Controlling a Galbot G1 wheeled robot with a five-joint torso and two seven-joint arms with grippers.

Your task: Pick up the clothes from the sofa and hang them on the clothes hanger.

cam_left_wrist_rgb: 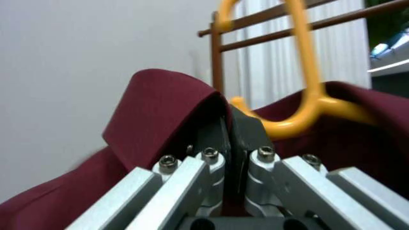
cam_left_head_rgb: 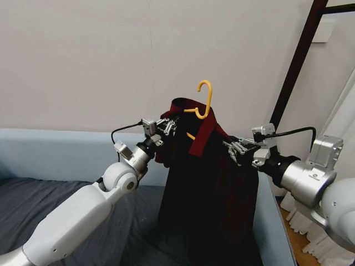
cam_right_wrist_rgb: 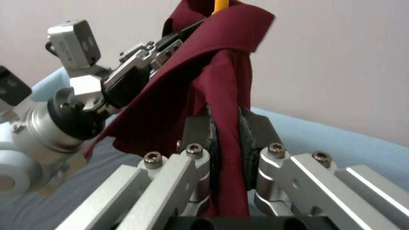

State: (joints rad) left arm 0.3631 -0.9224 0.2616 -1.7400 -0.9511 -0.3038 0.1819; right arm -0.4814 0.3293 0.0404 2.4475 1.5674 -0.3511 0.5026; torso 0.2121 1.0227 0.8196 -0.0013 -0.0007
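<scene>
A dark red garment hangs on a yellow hanger, held up in the air between my two arms above the sofa. My left gripper is shut on the garment's left shoulder by the collar; in the left wrist view the hanger's hook rises just past the fingers. My right gripper is shut on the garment's right shoulder, and the right wrist view shows red cloth pinched between its fingers. That view also shows my left gripper farther off.
A light blue sofa with a dark grey seat lies below. A dark brown clothes rack post slants up at the right, with crossbars in front of white curtains. A plain wall stands behind.
</scene>
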